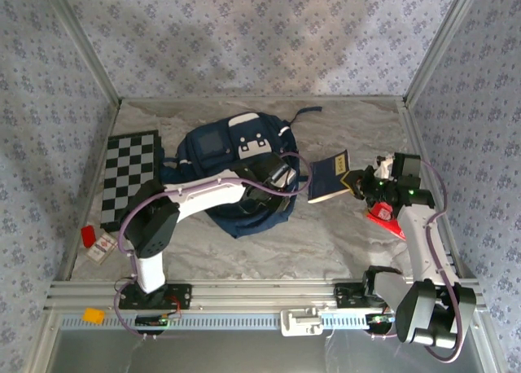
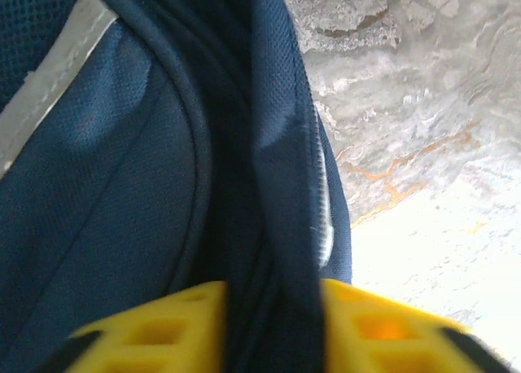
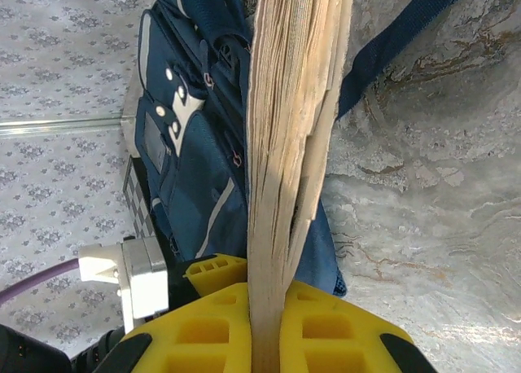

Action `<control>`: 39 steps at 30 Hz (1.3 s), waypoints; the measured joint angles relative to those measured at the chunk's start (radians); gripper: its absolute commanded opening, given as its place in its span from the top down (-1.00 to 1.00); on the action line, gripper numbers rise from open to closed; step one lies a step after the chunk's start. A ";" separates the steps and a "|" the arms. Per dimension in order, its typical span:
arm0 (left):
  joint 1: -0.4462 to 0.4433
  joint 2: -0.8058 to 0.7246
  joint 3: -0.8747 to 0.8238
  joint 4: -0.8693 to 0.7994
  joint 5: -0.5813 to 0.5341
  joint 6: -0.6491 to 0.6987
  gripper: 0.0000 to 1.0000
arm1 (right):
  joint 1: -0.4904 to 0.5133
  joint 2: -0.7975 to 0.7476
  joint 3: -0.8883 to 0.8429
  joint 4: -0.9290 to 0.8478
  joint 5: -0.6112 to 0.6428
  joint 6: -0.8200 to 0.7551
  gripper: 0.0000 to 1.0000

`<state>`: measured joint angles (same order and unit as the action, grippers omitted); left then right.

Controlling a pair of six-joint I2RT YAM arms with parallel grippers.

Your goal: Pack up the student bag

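The student bag [image 1: 220, 153], navy with white stripes and a white-flapped pocket, lies at the middle of the marble table. My left gripper [image 1: 281, 177] is at the bag's right edge, closing on a fold of its navy fabric [image 2: 281, 186]; the yellow fingers [image 2: 163, 328] close in on the fold from both sides. My right gripper [image 1: 358, 182] is shut on a dark blue book [image 1: 330, 177] and holds it just right of the bag. In the right wrist view the book's cream page edges [image 3: 293, 104] rise from between the gripper's yellow fingers [image 3: 203, 340], with the bag [image 3: 187, 145] behind.
A folded chessboard [image 1: 130, 173] lies left of the bag. A red block [image 1: 88, 236] and a small card box [image 1: 102, 248] sit at the near left. A red object [image 1: 383, 217] lies under the right arm. A bag strap [image 1: 305, 112] trails toward the back wall.
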<state>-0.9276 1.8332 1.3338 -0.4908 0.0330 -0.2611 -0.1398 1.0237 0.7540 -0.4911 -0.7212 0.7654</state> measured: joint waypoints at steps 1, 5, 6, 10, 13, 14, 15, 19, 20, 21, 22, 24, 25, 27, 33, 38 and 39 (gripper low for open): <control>0.003 0.000 0.001 0.000 -0.003 0.001 0.75 | 0.000 0.001 -0.001 0.000 -0.001 -0.001 1.00; 0.010 0.000 0.016 -0.016 -0.013 0.014 1.00 | 0.000 0.001 -0.003 0.000 -0.013 -0.012 1.00; 0.010 0.000 0.026 -0.029 -0.017 0.014 1.00 | 0.000 0.001 -0.003 0.000 -0.018 -0.017 1.00; 0.013 -0.018 0.065 -0.072 -0.037 0.019 1.00 | 0.000 0.002 -0.003 -0.011 -0.048 -0.048 1.00; 0.022 -0.066 0.103 -0.103 -0.072 0.026 1.00 | 0.009 0.008 0.002 -0.034 -0.068 -0.069 1.00; 0.030 -0.086 0.125 -0.115 -0.084 0.029 1.00 | 0.019 0.009 0.003 -0.039 -0.074 -0.073 1.00; 0.039 -0.103 0.150 -0.127 -0.092 0.030 1.00 | 0.032 0.009 0.005 -0.045 -0.079 -0.077 1.00; 0.089 -0.151 0.263 -0.138 -0.120 0.036 1.00 | 0.133 0.012 0.019 -0.055 -0.080 -0.078 1.00; 0.098 -0.156 0.283 -0.139 -0.126 0.038 1.00 | 0.158 0.014 0.022 -0.051 -0.078 -0.075 1.00; 0.105 -0.159 0.305 -0.141 -0.130 0.041 1.00 | 0.197 0.017 0.024 -0.036 -0.076 -0.069 1.00; 0.110 -0.159 0.327 -0.142 -0.135 0.044 1.00 | 0.239 0.021 0.024 -0.013 -0.069 -0.055 1.00; 0.110 -0.159 0.351 -0.150 -0.139 0.045 1.00 | 0.317 0.039 0.024 0.038 -0.048 -0.027 1.00; 0.109 -0.158 0.363 -0.159 -0.140 0.045 1.00 | 0.361 0.058 0.024 0.077 -0.034 -0.008 1.00; 0.109 -0.158 0.380 -0.172 -0.143 0.048 1.00 | 0.430 0.104 0.027 0.148 -0.010 0.017 1.00; 0.109 -0.158 0.398 -0.180 -0.142 0.047 1.00 | 0.590 0.287 0.043 0.377 0.114 0.050 1.00; 0.109 -0.158 0.398 -0.179 -0.141 0.035 1.00 | 0.631 0.452 0.069 0.592 0.226 0.082 0.99; 0.109 -0.158 0.398 -0.179 -0.138 0.032 1.00 | 0.634 0.492 0.082 0.634 0.241 0.089 0.94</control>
<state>-0.8181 1.6756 1.7321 -0.6697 -0.1047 -0.2291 0.4938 1.5154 0.8364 0.1425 -0.4801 0.8547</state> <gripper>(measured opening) 0.049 0.102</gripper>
